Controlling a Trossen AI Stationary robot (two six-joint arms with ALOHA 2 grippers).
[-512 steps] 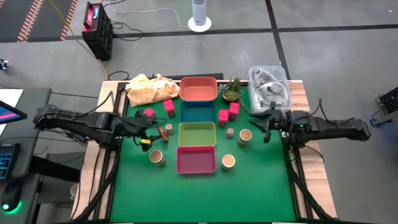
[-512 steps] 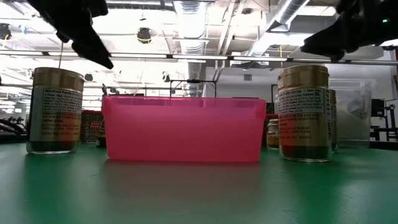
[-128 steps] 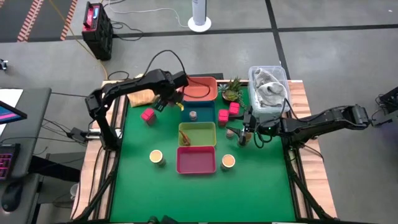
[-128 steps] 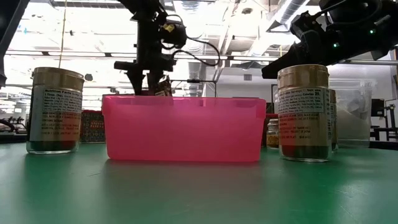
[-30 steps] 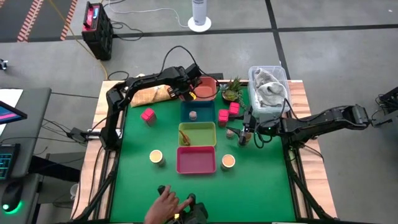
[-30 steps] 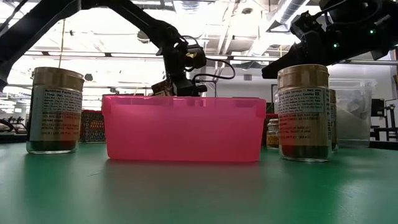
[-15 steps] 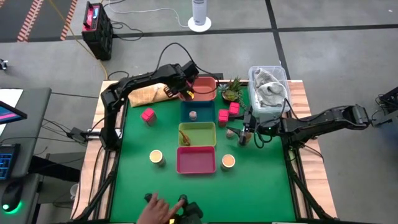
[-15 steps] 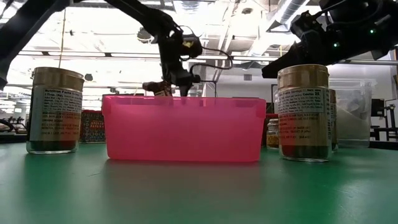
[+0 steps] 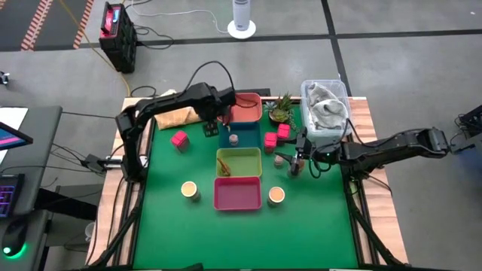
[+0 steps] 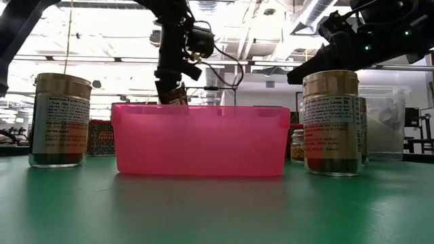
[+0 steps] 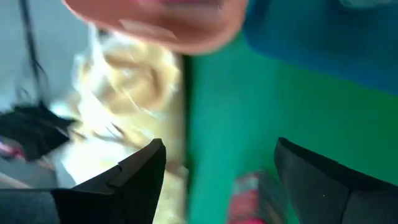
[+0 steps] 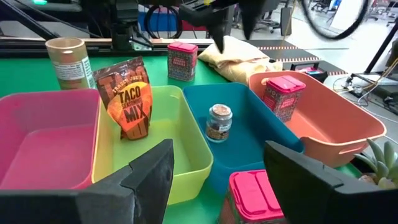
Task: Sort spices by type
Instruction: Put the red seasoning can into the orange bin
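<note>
Magenta pack lay in the salmon tray, seen only from both wrists; left gripper empty, fingers apart; right gripper fingers apart.

Bright overhead ceiling light, backlit glare in the low view, heavy motion blur in the left wrist view.

Four trays; plant; cloth

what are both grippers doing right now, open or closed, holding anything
left gripper: open, holding nothing.
right gripper: open, holding nothing.
</note>
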